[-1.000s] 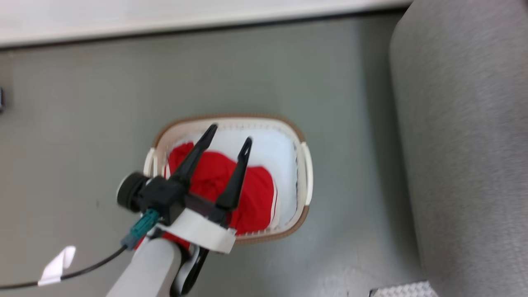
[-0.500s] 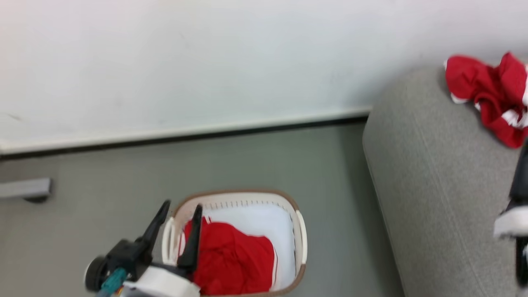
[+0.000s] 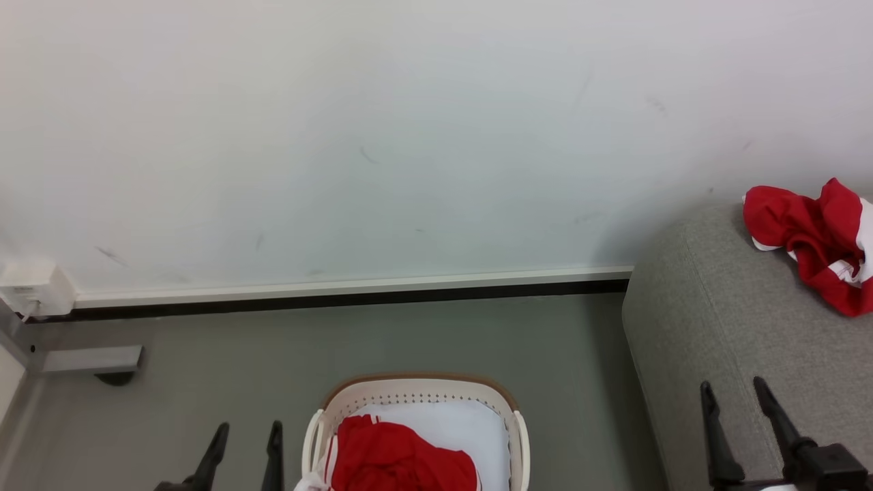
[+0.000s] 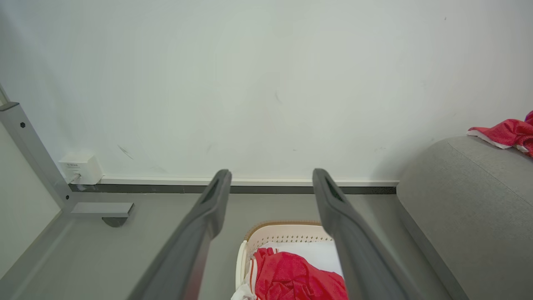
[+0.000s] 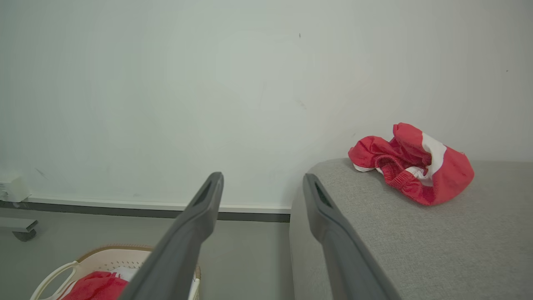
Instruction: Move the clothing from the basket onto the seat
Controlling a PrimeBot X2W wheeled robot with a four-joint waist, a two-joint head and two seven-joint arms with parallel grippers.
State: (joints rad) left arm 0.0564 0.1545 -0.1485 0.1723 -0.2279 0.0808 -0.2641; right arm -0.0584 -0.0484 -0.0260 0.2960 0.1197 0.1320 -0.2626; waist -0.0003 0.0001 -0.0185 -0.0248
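Observation:
The cream basket (image 3: 416,390) with a brown rim stands on the floor at the bottom centre, and red clothing (image 3: 402,460) with white stripes lies inside it. Another piece of red clothing (image 3: 811,235) lies crumpled on the grey seat (image 3: 716,327) at the right. My left gripper (image 3: 248,431) is open and empty, left of the basket. My right gripper (image 3: 733,389) is open and empty over the seat's near end. The left wrist view looks past the left gripper (image 4: 270,175) down at the basket (image 4: 283,233). The right wrist view shows the right gripper (image 5: 262,179) and the clothing (image 5: 412,166) on the seat (image 5: 416,233).
A white wall with a pale baseboard runs behind everything. At the far left a white socket box (image 3: 31,286) sits on the wall, with a grey metal foot (image 3: 92,358) on the floor below it. Grey floor lies between basket and seat.
The head camera has tilted up, bringing the wall and the clothing on the seat into view. My left gripper has drawn back from over the basket to its left, still empty. The right gripper now shows.

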